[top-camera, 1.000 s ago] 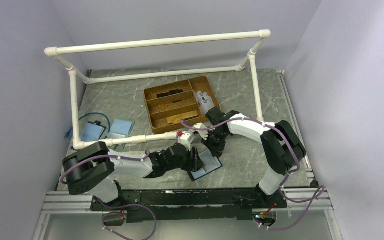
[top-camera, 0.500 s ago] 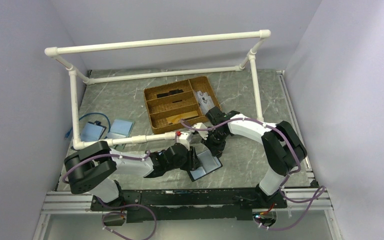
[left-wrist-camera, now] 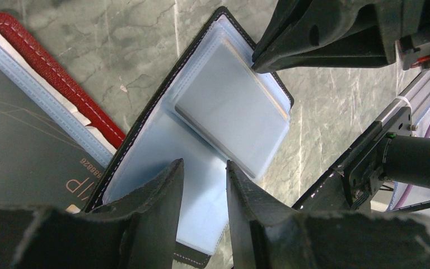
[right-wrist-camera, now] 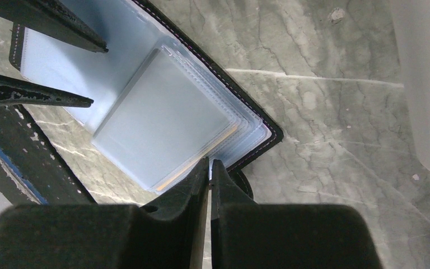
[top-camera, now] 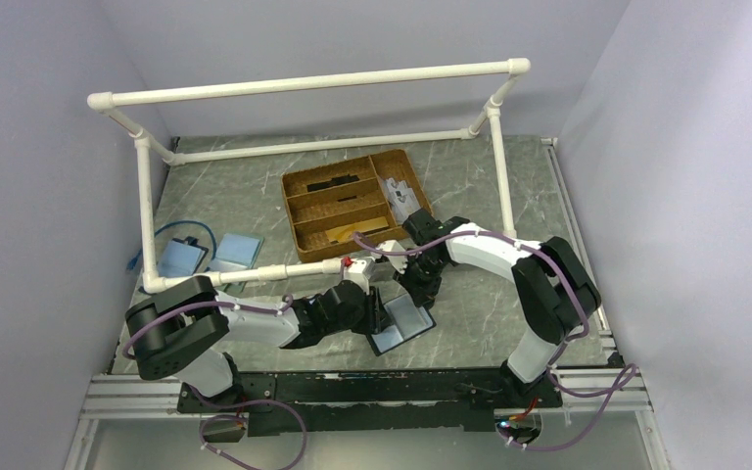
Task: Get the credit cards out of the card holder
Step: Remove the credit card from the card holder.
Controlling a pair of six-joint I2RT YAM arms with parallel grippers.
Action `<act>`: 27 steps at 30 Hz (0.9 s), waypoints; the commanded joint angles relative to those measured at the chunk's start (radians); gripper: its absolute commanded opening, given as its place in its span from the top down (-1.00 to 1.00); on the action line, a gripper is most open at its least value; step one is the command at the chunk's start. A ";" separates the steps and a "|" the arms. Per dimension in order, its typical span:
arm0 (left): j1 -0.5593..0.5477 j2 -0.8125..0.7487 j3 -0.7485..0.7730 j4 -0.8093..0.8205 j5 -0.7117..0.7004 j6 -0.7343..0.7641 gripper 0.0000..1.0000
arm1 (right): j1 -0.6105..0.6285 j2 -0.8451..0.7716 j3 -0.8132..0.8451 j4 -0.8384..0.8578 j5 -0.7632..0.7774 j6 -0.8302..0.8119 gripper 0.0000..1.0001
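Left hand [left-wrist-camera: 204, 165] fills the bottom of its own wrist view, its two black fingers parted with a clear gap, so I read it as open with nothing between them. It sits over the near half of the card holder [left-wrist-camera: 140, 168], a black-edged wallet lying spread open on the grey marbled tabletop [left-wrist-camera: 117, 45]. From above, I see the holder towards the front of the tabletop, between the two arms.

The holder's inside shows pale blue plastic sleeves stacked on the far half. In the top sleeve lies a light blue credit card [left-wrist-camera: 229, 106] — it looks to be still inside the plastic, though the glare makes me unsure.

My right hand [right-wrist-camera: 209, 163] is closed to a hairline slit. Its tips rest at the edge of the sleeve stack, by the holder's black rim. Whether they pinch a sleeve edge I cannot tell.

Just beside the card holder, and touching it along one side, lies a red-edged wallet [left-wrist-camera: 61, 78]. It is also open and holds a dark grey card [left-wrist-camera: 17, 140] with gold lettering.

Further back on the tabletop — well apart from both hands — stands a brown divided tray [top-camera: 352, 201].
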 commanded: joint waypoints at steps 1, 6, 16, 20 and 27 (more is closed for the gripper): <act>0.004 -0.007 -0.007 0.054 0.006 -0.010 0.17 | 0.004 0.028 0.009 0.026 0.020 0.027 0.87; 0.006 0.004 -0.012 0.078 0.024 -0.013 -0.04 | 0.041 0.047 0.015 0.030 -0.018 0.040 0.90; 0.010 0.033 0.014 0.014 0.019 -0.035 -0.20 | 0.070 0.094 0.049 0.030 -0.129 0.076 0.94; 0.011 0.051 0.062 -0.110 -0.029 -0.067 -0.06 | 0.065 0.099 0.063 0.022 -0.203 0.097 0.93; 0.011 0.107 0.137 -0.267 -0.061 -0.090 0.13 | 0.054 0.106 0.075 -0.001 -0.278 0.093 0.92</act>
